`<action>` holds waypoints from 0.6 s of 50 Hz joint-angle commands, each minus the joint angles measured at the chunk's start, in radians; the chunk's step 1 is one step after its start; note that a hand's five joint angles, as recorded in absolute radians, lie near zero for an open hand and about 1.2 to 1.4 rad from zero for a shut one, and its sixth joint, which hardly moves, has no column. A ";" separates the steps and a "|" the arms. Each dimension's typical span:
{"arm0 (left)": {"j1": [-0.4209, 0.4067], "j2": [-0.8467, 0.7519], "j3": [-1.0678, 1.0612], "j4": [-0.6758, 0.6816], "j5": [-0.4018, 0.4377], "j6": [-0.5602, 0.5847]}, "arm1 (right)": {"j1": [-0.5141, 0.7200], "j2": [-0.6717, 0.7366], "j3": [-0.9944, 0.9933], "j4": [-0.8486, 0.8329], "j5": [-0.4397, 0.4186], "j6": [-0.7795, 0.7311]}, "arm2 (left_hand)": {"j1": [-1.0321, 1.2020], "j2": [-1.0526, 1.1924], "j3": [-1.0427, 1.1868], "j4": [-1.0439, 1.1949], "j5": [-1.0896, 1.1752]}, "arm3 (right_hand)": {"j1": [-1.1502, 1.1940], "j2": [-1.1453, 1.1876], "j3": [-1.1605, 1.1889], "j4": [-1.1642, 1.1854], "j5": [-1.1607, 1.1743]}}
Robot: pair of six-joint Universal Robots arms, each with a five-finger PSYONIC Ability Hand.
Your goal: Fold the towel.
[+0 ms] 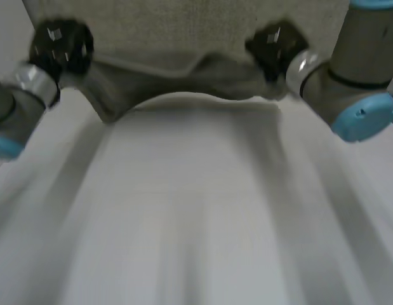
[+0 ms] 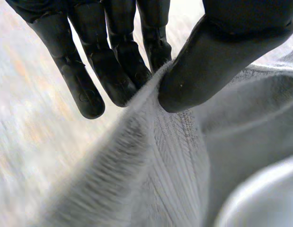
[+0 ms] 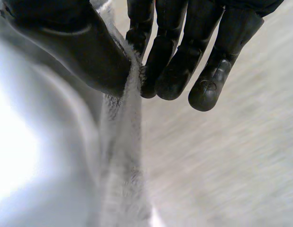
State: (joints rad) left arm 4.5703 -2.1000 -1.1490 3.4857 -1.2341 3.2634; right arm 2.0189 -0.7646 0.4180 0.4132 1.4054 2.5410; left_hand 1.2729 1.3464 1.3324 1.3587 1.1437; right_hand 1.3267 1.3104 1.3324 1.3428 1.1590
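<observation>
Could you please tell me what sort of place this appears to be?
Probably a robotics lab or test bench. Two robot arms work over a plain white table, and the left hand and right hand each pinch the edge of a grey towel.

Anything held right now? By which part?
The towel. The left hand and the right hand each pinch its raised edge between thumb and fingers, one toward each end.

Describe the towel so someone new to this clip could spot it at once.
Look across the white table to its far side. There the left hand and right hand each pinch the edge of the towel. It is the only cloth: grey, ribbed, strung between both hands.
</observation>
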 commanded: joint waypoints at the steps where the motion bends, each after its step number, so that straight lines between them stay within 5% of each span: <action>1: 0.055 0.003 -0.247 0.039 0.030 0.087 | -0.031 -0.025 0.255 0.092 -0.028 -0.005 | 0.123 0.050 0.064 0.038 0.078 | 0.070 0.086 0.064 0.054 0.063; 12: 0.090 -0.005 -0.463 0.110 0.028 0.274 | -0.058 -0.223 0.702 -0.068 -0.057 -0.028 | 0.092 0.018 0.032 0.006 0.046 | 0.070 0.086 0.064 0.054 0.063; 16: 0.090 -0.032 -0.488 0.193 0.022 0.278 | -0.077 -0.310 0.832 -0.131 -0.059 -0.025 | -0.442 -0.515 -0.501 -0.528 -0.487 | 0.070 0.086 0.064 0.054 0.063; 21: 0.090 -0.063 -0.489 0.233 0.013 0.280 | -0.085 -0.349 0.921 -0.169 -0.057 -0.016 | -0.592 -0.666 -0.652 -0.678 -0.638 | 0.070 0.086 0.064 0.054 0.063; 27: 0.090 -0.077 -0.491 0.225 0.016 0.280 | -0.088 -0.349 1.010 -0.234 -0.051 -0.010 | -0.543 -0.616 -0.602 -0.629 -0.588 | 0.070 0.086 0.064 0.054 0.063; 28: 0.090 -0.077 -0.492 0.220 0.019 0.279 | -0.088 -0.349 1.010 -0.234 -0.051 -0.010 | -0.371 -0.445 -0.431 -0.457 -0.417 | 0.070 0.086 0.064 0.054 0.063; 30: 0.090 -0.075 -0.497 0.219 0.025 0.275 | -0.101 -0.346 1.053 -0.273 -0.049 0.017 | -0.152 -0.226 -0.212 -0.238 -0.198 | -0.724 -0.707 -0.730 -0.740 -0.731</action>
State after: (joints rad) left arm 4.6603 -2.1719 -1.6418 3.7185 -1.2196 3.5442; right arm 1.9312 -1.1189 1.3970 0.2049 1.3508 2.5281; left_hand 0.8243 0.8340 0.8329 0.8338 0.6504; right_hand 1.2806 1.2665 1.2863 1.3042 1.1202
